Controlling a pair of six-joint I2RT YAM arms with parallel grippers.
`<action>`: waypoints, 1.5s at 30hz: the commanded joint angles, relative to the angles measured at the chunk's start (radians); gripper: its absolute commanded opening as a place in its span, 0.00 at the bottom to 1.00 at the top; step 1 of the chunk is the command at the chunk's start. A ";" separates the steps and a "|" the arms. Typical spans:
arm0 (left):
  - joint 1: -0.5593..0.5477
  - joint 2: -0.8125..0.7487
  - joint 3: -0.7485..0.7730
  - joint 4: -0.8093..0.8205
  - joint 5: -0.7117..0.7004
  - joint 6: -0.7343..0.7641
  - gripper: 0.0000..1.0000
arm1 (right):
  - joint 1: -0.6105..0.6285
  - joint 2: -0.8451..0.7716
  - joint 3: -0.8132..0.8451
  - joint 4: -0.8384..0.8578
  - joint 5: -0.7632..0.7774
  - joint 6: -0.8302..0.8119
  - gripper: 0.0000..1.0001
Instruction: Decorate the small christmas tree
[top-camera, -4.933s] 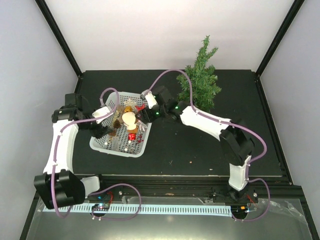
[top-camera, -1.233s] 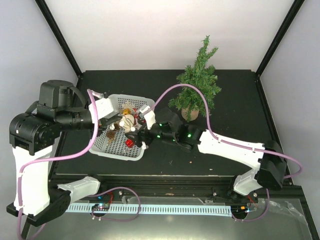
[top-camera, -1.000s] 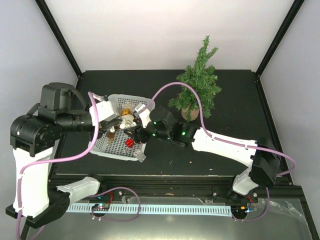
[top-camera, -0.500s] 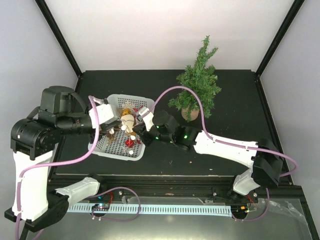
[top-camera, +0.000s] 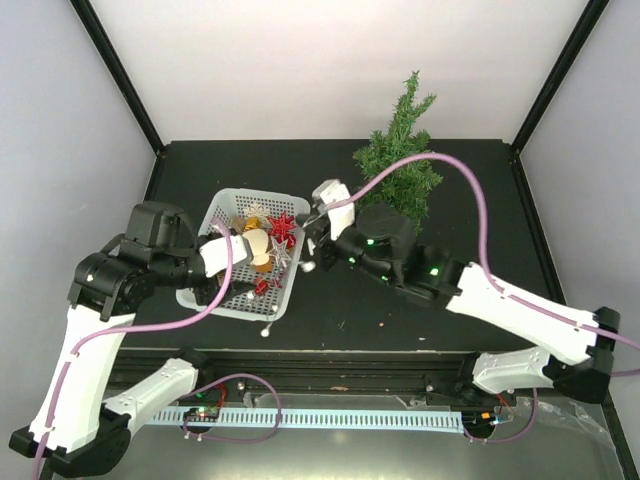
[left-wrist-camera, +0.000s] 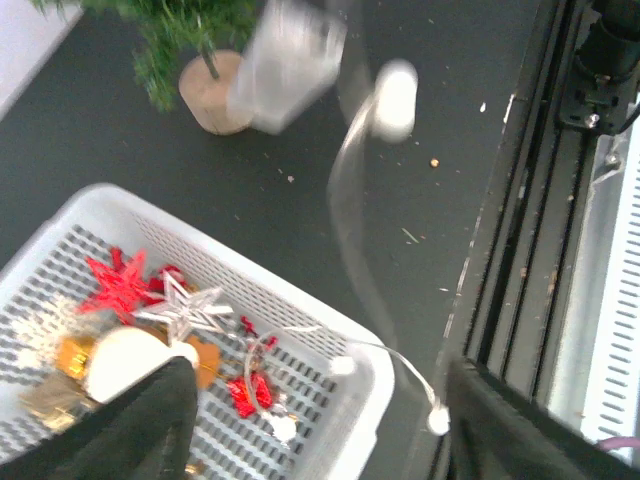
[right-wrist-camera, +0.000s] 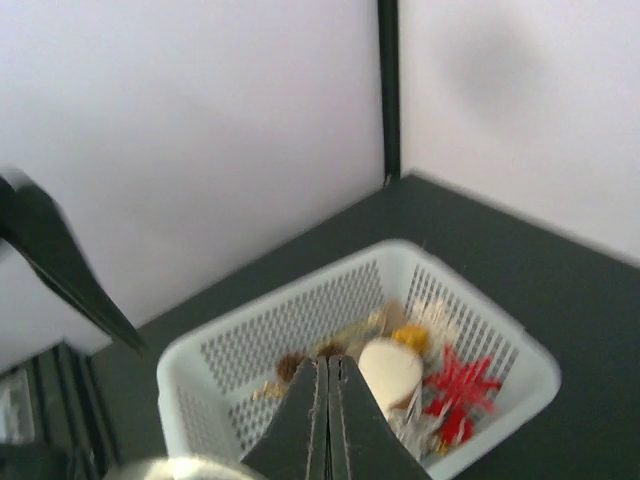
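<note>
At 1 o'clock on the surface (top-camera: 480, 200) stands the tree (top-camera: 400, 170); the basket (left-wrist-camera: 290, 295) sits at 9 o'clock. The right jaws are closed, seemingly pinching a bead string (left-wrist-camera: 343, 365) whose tail trails over the basket rim. The left jaws hang open and empty above the basket. Lift until the tail clears, then carry it toward 1 o'clock and drape it gently so the tree is not tipped.
</note>
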 joint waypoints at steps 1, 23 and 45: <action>-0.009 0.001 -0.059 0.070 0.011 0.013 0.81 | -0.002 -0.072 0.173 -0.135 0.137 -0.088 0.01; -0.162 0.237 -0.138 0.404 0.146 0.014 0.99 | -0.004 0.032 0.735 -0.433 0.278 -0.216 0.01; -0.327 0.684 -0.013 0.511 0.483 0.098 0.70 | -0.015 -0.018 0.800 -0.448 0.358 -0.276 0.01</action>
